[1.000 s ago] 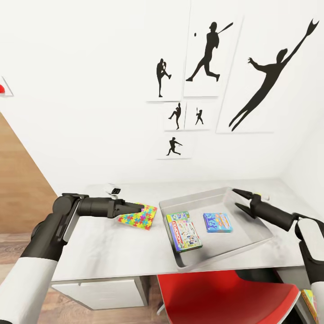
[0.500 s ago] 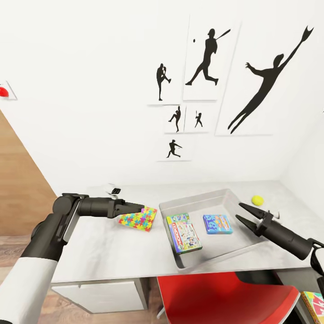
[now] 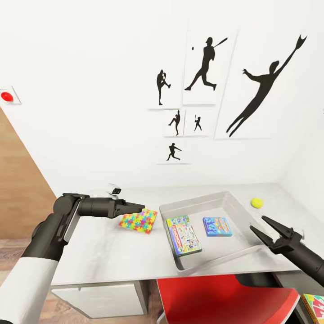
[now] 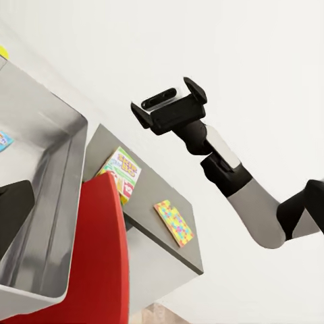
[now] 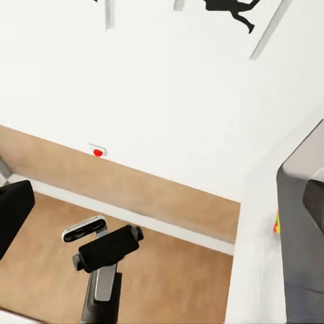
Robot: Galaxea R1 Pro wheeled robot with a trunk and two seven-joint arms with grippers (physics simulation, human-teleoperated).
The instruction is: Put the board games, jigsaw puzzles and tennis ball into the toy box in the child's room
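At the left of the head view, the left gripper (image 3: 140, 208) reaches out level over the table (image 3: 108, 247), its tips right at the near corner of a jigsaw puzzle (image 3: 138, 221) (whether they pinch it or only overlap it, I cannot tell, nor whether the fingers are parted or closed). The puzzle lies flat on the table.

Further right sits the toy box (image 3: 198, 202), a shallow grey bin. Inside it lie two board games flat on the bottom: the white and green board game (image 3: 183, 235) toward its left side, and the small blue board game (image 3: 217, 226) just beside it, the two apart.

Beyond the box's far right corner, the tennis ball (image 3: 257, 203) rests on the tabletop, outside the box.

At the right, the right gripper (image 3: 266, 227) hovers with its fingers spread wide and nothing between them, near the box's right wall and short of the ball.

By my reading, two games are done. Left to go: this puzzle, the ball, a second puzzle and the yellow-green board game (image 4: 121, 171), both of which the left wrist view shows on a lower dark top past the red chair (image 3: 225, 299).
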